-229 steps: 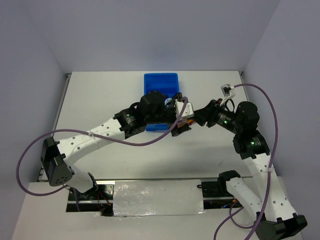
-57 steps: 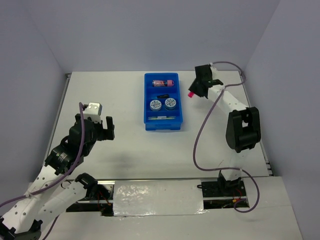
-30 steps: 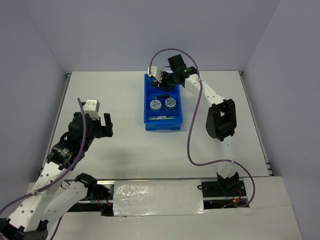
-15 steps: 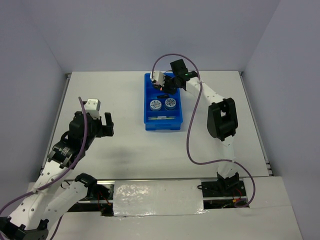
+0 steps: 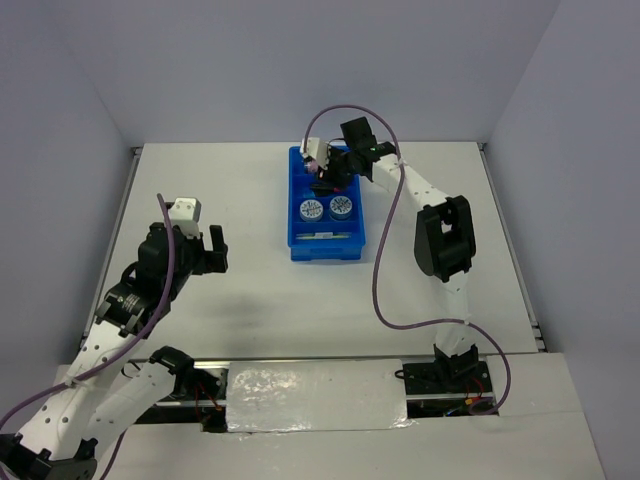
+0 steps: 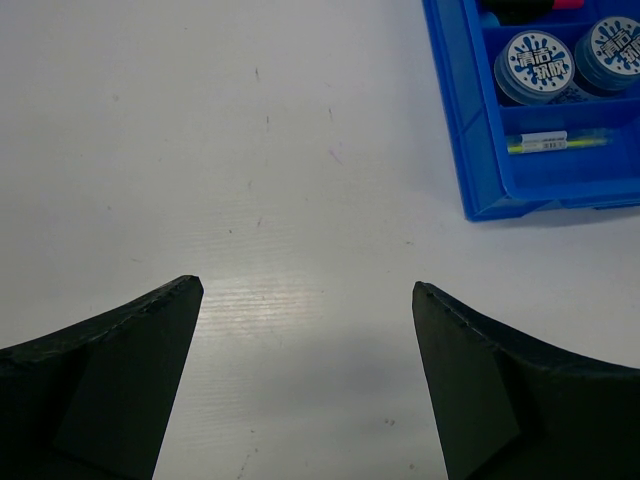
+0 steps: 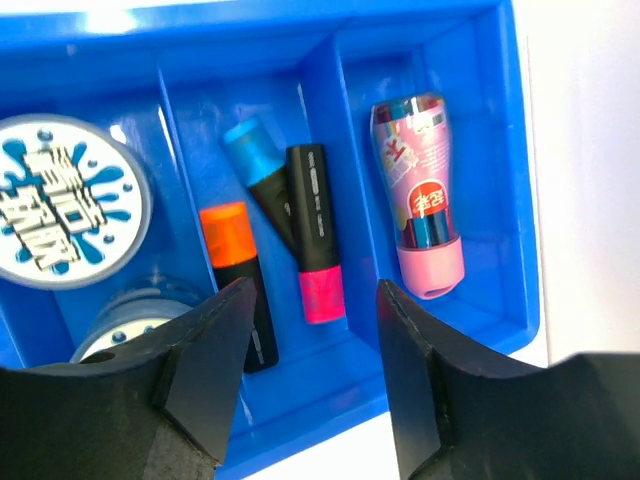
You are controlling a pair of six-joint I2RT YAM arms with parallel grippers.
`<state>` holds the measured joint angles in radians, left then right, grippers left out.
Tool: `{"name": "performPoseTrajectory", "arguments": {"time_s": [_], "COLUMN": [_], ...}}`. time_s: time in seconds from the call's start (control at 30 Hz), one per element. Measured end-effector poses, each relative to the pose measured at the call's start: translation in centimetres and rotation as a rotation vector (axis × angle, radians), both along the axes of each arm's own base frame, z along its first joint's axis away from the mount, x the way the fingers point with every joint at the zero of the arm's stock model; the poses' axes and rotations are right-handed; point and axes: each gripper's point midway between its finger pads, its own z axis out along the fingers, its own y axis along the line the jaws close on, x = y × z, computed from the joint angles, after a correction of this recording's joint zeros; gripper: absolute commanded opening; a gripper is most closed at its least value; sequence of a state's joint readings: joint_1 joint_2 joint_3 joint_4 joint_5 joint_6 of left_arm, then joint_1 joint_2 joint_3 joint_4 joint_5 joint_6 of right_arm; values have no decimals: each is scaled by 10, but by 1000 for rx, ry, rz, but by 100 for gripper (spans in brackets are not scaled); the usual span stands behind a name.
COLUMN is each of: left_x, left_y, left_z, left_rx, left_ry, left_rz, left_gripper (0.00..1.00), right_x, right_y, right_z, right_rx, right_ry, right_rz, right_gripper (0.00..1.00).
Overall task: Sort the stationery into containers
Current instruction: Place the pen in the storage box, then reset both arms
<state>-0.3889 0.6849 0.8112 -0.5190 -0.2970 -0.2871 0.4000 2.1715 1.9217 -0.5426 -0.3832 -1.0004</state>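
Top external view showed the blue tray [image 5: 294, 215] lying lengthwise on the white table [image 5: 220, 180], out beyond the arms. The right gripper [image 5: 328, 172] reached over the tray's far end, while the left gripper [image 6: 305, 288] hung well apart from it over bare table on the left. The left pincer was spread wide, with only tabletop showing between its two dark fingers [image 6: 120, 370]. From the right wrist, the right pincer's jaws also stood apart and pinched nothing. They were poised above the second compartment from the far end, where three short black markers lay. The pink-ended marker [image 7: 315, 235] lay in the gap between the jaws, leaning against the blue-ended marker [image 7: 250, 150], and the orange-ended marker [image 7: 232, 260] lay just beside them. In the farthest compartment lay the pink cylinder [image 7: 418, 195] alone, its pink cap toward the tray wall. The next compartment toward the arms held the two round tubs [image 6: 533, 65] side by side with their patterned lids up. The nearest compartment held the thin pale sticks [image 6: 555, 143], laid crosswise.
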Motion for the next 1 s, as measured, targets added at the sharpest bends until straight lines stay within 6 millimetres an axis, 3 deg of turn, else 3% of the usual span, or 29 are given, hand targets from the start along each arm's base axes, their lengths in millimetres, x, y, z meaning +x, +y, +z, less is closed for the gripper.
{"name": "performPoseTrajectory", "arguments": {"time_s": [0.07, 0.17, 0.23, 0.3, 0.47, 0.57, 0.7, 0.87, 1.0], "left_x": [0, 2, 5, 7, 9, 9, 7, 0, -5], "left_y": [0, 3, 10, 19, 40, 50, 65, 79, 85], "left_z": [0, -3, -6, -8, -7, -7, -6, -3, 6], "left_rx": [1, 5, 10, 15, 16, 0, -8, -3, -12], "left_ry": [1, 13, 24, 32, 28, 24, 20, 5, -32], "left_rz": [1, 16, 47, 87, 177, 234, 314, 392, 423], "left_gripper": [100, 99, 99, 99, 99, 99, 99, 99, 99], "right_x": [1, -5, -15, -32, -93, -134, -182, -222, -258], "right_y": [2, 0, -8, -26, -78, -108, -136, -153, -175], "right_z": [5, 24, 52, 93, 235, 279, 251, 184, 167], "right_rx": [33, 120, 200, 302, 685, 877, 961, 926, 929], "right_ry": [9, 18, 9, -25, -176, -216, -153, -9, 5], "right_rz": [-28, -126, -232, -375, -667, -777, -891, -1021, -1087], "right_gripper": [99, 100, 100, 100, 100, 100, 100, 100, 100]}}
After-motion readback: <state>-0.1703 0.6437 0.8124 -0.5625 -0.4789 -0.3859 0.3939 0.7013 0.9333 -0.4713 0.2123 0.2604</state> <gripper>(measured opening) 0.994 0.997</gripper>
